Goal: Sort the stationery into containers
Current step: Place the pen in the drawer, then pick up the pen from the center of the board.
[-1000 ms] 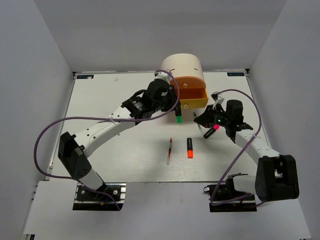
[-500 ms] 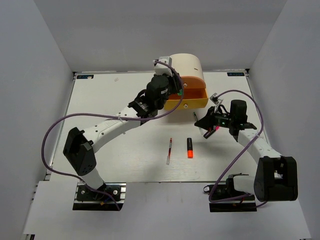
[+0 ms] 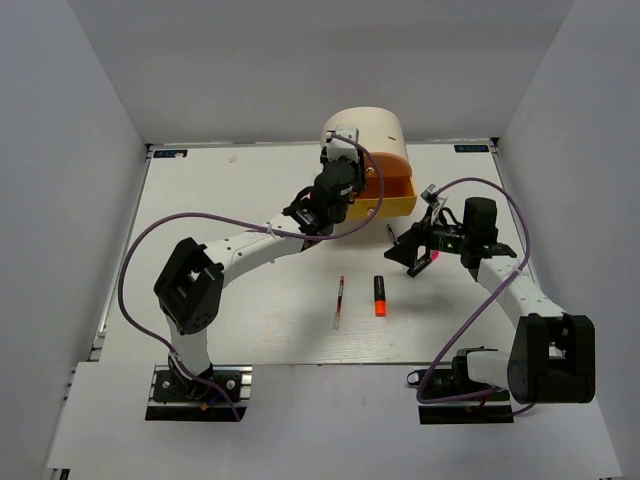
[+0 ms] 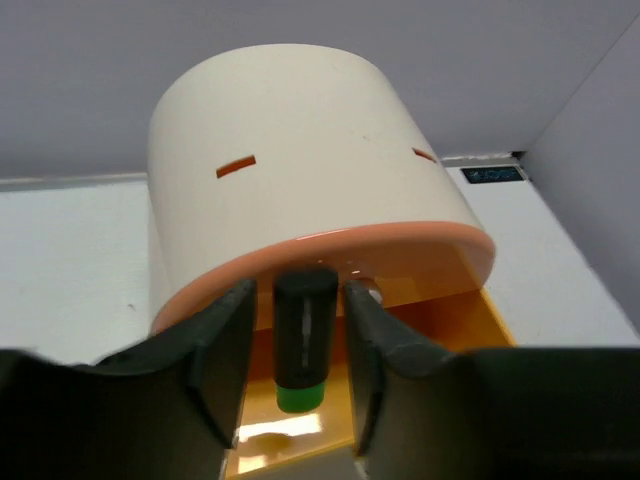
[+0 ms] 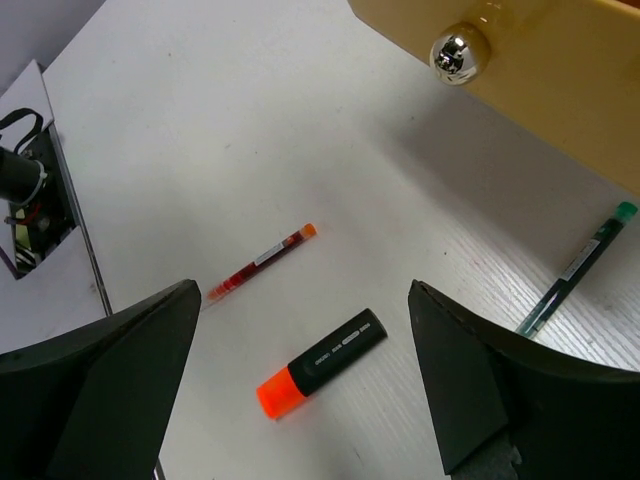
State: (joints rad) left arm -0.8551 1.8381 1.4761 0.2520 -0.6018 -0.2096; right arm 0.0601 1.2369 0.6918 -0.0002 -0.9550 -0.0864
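Note:
The cream desk unit (image 4: 300, 150) (image 3: 365, 128) has its orange drawer (image 4: 440, 330) (image 3: 395, 200) pulled out. My left gripper (image 4: 298, 300) (image 3: 335, 185) hovers over that drawer, open. A green-ended highlighter (image 4: 304, 335) hangs upright between its fingers with a narrow gap on each side. My right gripper (image 5: 302, 300) (image 3: 410, 252) is open wide and empty above the table. Below it lie an orange-ended highlighter (image 5: 322, 362) (image 3: 380, 296) and a thin red pen (image 5: 262, 262) (image 3: 339, 300). A dark pen (image 5: 575, 270) (image 3: 390, 234) lies close under the drawer front.
The drawer's shiny knob (image 5: 458, 52) faces the right gripper. A pink end (image 3: 432, 258) shows on the table, partly hidden by the right wrist. Grey walls enclose the white table (image 3: 230, 300) on three sides.
The left arm moved forward over the drawer, carrying the green highlighter, and its jaws have parted around it. The right gripper went from shut to wide open.

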